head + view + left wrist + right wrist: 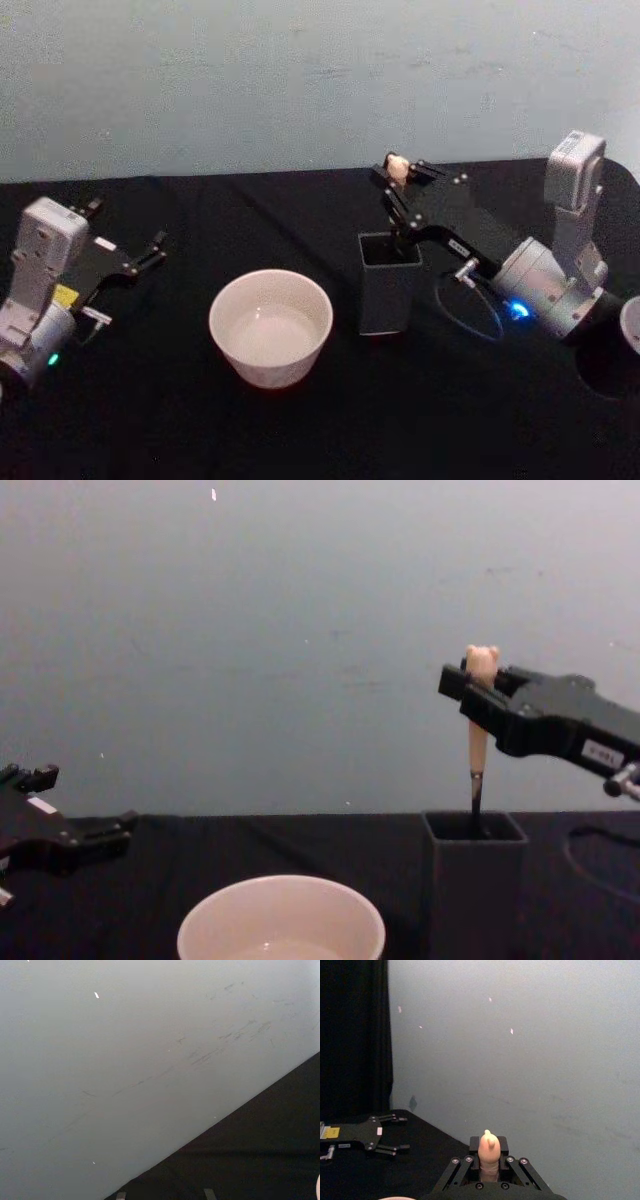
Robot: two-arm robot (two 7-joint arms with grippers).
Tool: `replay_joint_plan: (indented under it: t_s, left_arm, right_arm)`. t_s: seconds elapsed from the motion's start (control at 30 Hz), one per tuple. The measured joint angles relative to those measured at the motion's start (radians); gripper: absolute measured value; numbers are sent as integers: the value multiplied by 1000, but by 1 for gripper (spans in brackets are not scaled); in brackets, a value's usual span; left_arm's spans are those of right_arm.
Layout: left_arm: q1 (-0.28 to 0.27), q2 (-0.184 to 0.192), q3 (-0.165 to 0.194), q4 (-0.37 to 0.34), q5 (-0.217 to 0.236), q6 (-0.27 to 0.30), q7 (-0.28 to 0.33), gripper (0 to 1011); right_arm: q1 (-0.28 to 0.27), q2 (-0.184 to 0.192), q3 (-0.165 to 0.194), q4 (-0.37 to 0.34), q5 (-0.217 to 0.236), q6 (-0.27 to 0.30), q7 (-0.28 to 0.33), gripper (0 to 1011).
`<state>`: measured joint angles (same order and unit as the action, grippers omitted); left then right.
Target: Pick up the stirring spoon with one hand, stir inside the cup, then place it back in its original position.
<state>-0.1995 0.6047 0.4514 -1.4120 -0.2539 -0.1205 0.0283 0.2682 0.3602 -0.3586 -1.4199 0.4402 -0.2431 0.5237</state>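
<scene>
The stirring spoon [397,168] stands upright, its bear-head top up, with my right gripper [400,177] shut on the cream handle. In the chest view the spoon [478,735] has its thin neck reaching down into the dark grey square holder [476,880], and my right gripper [472,685] clamps it near the top. The right wrist view shows the spoon [489,1150] pinched at my right gripper [489,1160]. The cream-white cup [270,325] sits left of the holder [390,283]. My left gripper [128,226] rests open at the far left, apart from the cup.
A black cloth covers the table [300,210], which ends at a pale wall behind. A white round object [632,335] shows at the right edge. A cable [478,312] loops beside my right wrist. Bare cloth lies between the cup and my left gripper.
</scene>
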Motion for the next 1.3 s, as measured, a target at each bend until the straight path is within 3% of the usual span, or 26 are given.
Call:
replay_joint_plan:
  t_s: [0.4, 1.3]
  left_arm:
    - [0, 0, 0, 0, 0, 0, 0, 1001]
    - [0, 0, 0, 0, 0, 0, 0, 1002]
  right_arm:
    - [-38, -46, 18, 36, 25, 22, -36, 210]
    - [-54, -55, 4, 64, 4, 67, -48, 209]
